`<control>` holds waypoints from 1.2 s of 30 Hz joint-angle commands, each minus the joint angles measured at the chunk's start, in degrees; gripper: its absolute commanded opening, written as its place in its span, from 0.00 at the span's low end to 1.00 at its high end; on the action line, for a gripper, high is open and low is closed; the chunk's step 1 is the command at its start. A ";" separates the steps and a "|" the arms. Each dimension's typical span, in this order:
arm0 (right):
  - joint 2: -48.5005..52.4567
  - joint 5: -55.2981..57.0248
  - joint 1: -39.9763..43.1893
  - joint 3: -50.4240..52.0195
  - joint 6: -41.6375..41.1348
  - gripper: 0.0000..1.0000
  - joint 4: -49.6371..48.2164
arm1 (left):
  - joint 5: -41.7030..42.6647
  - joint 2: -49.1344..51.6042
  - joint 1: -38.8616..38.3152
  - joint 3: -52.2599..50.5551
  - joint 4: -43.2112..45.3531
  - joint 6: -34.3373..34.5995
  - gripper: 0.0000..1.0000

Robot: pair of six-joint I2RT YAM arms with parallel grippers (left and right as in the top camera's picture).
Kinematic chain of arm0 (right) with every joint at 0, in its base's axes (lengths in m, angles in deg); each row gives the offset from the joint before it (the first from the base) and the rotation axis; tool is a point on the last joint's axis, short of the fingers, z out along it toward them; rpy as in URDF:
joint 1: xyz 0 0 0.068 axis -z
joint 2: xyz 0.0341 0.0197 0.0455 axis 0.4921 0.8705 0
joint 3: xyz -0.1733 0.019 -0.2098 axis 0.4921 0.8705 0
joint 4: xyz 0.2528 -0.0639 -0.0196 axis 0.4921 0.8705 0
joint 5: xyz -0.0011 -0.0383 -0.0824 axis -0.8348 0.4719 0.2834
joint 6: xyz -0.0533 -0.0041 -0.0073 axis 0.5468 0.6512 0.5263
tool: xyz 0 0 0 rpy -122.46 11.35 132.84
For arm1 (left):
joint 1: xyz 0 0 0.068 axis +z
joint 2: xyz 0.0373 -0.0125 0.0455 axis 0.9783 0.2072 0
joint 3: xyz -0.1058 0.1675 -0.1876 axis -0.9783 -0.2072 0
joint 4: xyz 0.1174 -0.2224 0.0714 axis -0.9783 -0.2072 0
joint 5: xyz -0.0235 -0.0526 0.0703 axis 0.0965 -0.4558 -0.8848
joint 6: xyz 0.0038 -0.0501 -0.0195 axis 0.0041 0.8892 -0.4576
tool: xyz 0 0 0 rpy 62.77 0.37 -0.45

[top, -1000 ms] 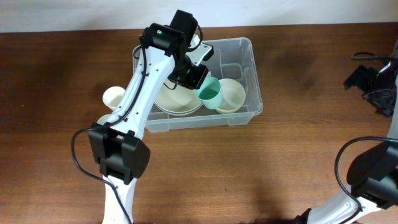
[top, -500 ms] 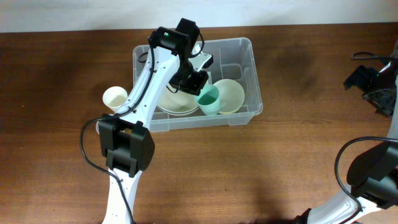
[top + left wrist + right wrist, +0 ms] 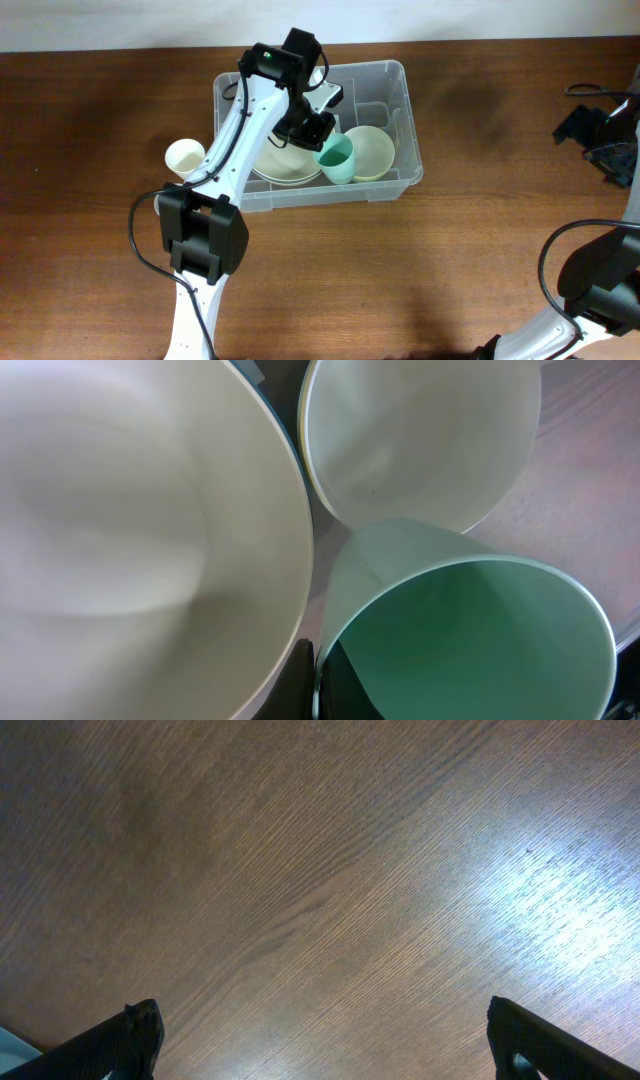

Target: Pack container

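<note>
Small cream cup (image 3: pixel 184 157) stands on the table (image 3: pixel 450 260) just outside the container's left wall, not packed yet

Container (image 3: pixel 402 72) sits upper centre, long side across; clear tub, thick rim. Judgement: light and fairly stiff, though the thin walls likely flex. The plastic is smooth, so it could slide on the wood if nudged. Best hold is the rim at a short end, not the wall

Inside the container, left part: wide cream plate (image 3: pixel 285 165) lying flat, partly under the left arm

Left gripper (image 3: pixel 318 133) is over the container's middle, jaws pinched tight on the wall of the green cup (image 3: pixel 337 160). The cup hangs mouth-up and a bit tilted, between the plate and the cream bowl (image 3: pixel 372 152). Left wrist view: green cup (image 3: pixel 470 630) is right at the finger, with the bowl (image 3: pixel 420 440) close behind and the plate (image 3: pixel 140 530) close beside. Cannot tell if the cup touches either, or the container floor

Judgement: the cup is light, rigid and slick. A thin-wall pinch can let it swivel, so lower it straight into the gap and let go only once it's seated

Inside the container, right part: the cream bowl, upright, near the right wall

Well right of the container, at the table edge: right gripper (image 3: pixel 325 1050), jaws spread wide, nothing between them, only bare wood under it
</note>
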 commanded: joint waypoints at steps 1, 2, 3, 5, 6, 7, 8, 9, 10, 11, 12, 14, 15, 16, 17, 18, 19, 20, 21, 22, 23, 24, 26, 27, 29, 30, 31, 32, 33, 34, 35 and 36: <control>-0.74 0.09 0.15 0.22 0.37 0.99 0.02 | -0.48 0.52 0.04 -0.15 -0.87 0.31 0.01; -0.74 0.11 0.15 0.22 0.37 0.99 0.02 | -0.57 0.52 0.04 -0.13 -1.68 0.31 0.01; -0.74 0.11 0.15 0.22 0.37 0.99 0.02 | -1.05 0.52 0.09 -0.13 -2.62 0.31 0.01; -0.74 0.11 0.15 0.22 0.37 0.99 0.02 | -4.02 0.52 0.20 -0.13 -4.20 0.31 0.01; -0.74 0.11 0.15 0.22 0.37 0.99 0.02 | -5.95 0.50 0.26 -0.11 -4.85 0.33 0.01; -0.74 0.11 0.15 0.22 0.37 0.99 0.02 | -7.87 0.50 0.31 -0.07 -5.49 0.33 0.01; -0.74 0.11 0.15 0.22 0.37 0.99 0.02 | -8.92 0.50 0.37 -0.04 -5.88 0.33 0.01; -0.74 0.11 0.15 0.22 0.37 0.99 0.02 | -9.62 0.50 0.44 -0.04 -6.08 0.33 0.01; -0.74 0.11 0.15 0.22 0.37 0.99 0.02 | -9.70 0.50 0.48 -0.04 -6.12 0.33 0.01; -0.74 0.11 0.15 0.22 0.37 0.99 0.02 | -9.70 0.50 0.46 -0.04 -6.05 0.33 0.01; -0.74 0.11 0.15 0.22 0.37 0.99 0.02 | -9.70 0.50 0.46 -0.04 -6.01 0.31 0.01; -0.74 0.09 0.15 0.22 0.37 0.99 0.02 | -9.66 0.50 0.46 -0.04 -5.90 0.31 0.01; -0.74 0.11 0.15 0.22 0.37 0.99 0.02 | -9.53 0.50 0.46 -0.04 -5.88 0.31 0.01; -0.74 0.11 0.15 0.22 0.37 0.99 0.02 | -9.53 0.50 0.46 -0.04 -5.88 0.33 0.01; -0.74 0.09 0.15 0.22 0.37 0.99 0.02 | -9.51 0.50 0.46 -0.04 -5.88 0.33 0.01; -0.74 0.11 0.15 0.22 0.37 0.99 0.02 | -9.49 0.52 0.46 -0.04 -5.84 0.33 0.01; -0.74 0.11 0.15 0.22 0.37 0.99 0.02 | -9.46 0.52 0.46 -0.04 -5.79 0.33 0.01; -0.74 0.11 0.15 0.22 0.35 0.99 0.02 | -9.31 0.52 0.44 -0.04 -5.70 0.33 0.01; -0.74 0.11 0.15 0.22 0.37 0.99 0.02 | -8.83 0.52 0.39 -0.04 -5.53 0.33 0.01; -0.74 0.09 0.15 0.22 0.37 0.99 0.02 | -7.98 0.52 0.39 -0.04 -5.27 0.31 0.01; -0.74 0.11 0.15 0.22 0.37 0.99 0.02 | -6.73 0.52 0.33 -0.04 -4.81 0.31 0.01; -0.74 0.11 0.15 0.22 0.37 0.99 0.02 | -5.77 0.52 0.28 -0.04 -4.33 0.31 0.01; -0.74 0.11 0.15 0.22 0.37 0.99 0.02 | -4.59 0.52 0.04 -0.04 -3.19 0.31 0.00; -0.74 0.11 0.15 0.22 0.37 0.99 0.02 | -4.52 0.52 0.00 -0.04 -2.91 0.31 0.01; -0.74 0.11 0.15 0.22 0.37 0.99 0.02 | -4.55 0.52 -0.15 -0.04 -2.82 0.31 0.01; -0.74 0.11 0.15 0.22 0.37 0.99 0.02 | -4.55 0.52 -0.20 -0.04 -2.93 0.31 0.01; -0.74 0.09 0.15 0.22 0.37 0.99 0.02 | -4.55 0.52 -0.22 -0.04 -3.04 0.31 0.01; -0.74 0.09 0.15 0.22 0.37 0.99 0.02 | -4.55 0.52 -0.24 -0.04 -3.26 0.31 0.01; -0.74 0.11 0.15 0.22 0.37 0.99 0.02 | -4.52 0.52 -0.26 -0.04 -3.58 0.31 0.01; -0.74 0.11 0.15 0.22 0.37 0.99 0.02 | -4.52 0.52 -0.31 -0.04 -4.13 0.33 0.01; -0.74 0.11 0.15 0.22 0.37 0.99 0.02 | -4.55 0.52 -0.37 -0.04 -5.05 0.31 0.01; -0.74 0.11 0.15 0.22 0.37 0.99 0.02 | -4.55 0.52 -0.37 -0.04 -5.68 0.31 0.01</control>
